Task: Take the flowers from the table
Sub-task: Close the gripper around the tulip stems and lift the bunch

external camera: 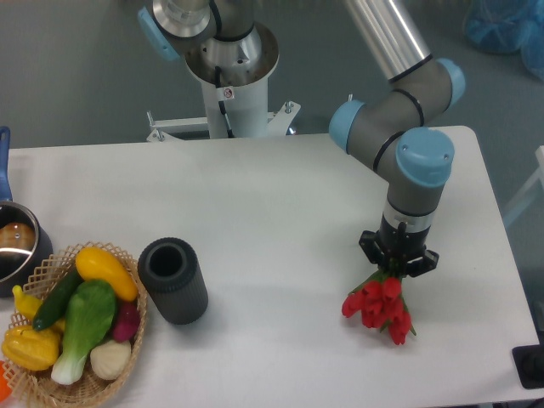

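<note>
The flowers [380, 309], a bunch of red tulips, are at my gripper, seen against the white table [280, 204] at the front right. Their red heads point toward the front edge, and a bit of green stem shows at the gripper's edge. My gripper [396, 269] points straight down over the stem end of the bunch. Its black body hides the fingertips and most of the stems. I cannot tell whether the jaws are closed on the stems or whether the bunch is off the table.
A dark grey ribbed cylinder vase [173, 280] stands upright left of centre. A wicker basket [127, 357] of vegetables sits at the front left corner. A metal pot [15, 246] stands behind it at the left edge. The arm's base [229, 76] is at the far side.
</note>
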You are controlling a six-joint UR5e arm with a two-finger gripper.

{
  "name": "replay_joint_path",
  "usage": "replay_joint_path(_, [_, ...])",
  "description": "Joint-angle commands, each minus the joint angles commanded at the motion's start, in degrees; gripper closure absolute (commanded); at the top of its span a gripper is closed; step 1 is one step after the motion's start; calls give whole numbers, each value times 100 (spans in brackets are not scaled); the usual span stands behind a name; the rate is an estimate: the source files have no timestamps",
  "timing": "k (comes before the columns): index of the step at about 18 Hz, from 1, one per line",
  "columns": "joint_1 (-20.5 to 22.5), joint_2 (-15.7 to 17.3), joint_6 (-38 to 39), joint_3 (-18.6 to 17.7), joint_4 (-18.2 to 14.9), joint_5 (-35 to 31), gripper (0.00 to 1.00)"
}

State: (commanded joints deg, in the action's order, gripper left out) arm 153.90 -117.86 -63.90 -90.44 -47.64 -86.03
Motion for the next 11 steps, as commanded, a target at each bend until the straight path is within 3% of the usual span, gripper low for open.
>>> replay_joint_path(4, [-115, 149, -44, 141, -44, -72, 100])
replay_joint_path(11, [-97, 360, -281, 79, -211, -89, 100])
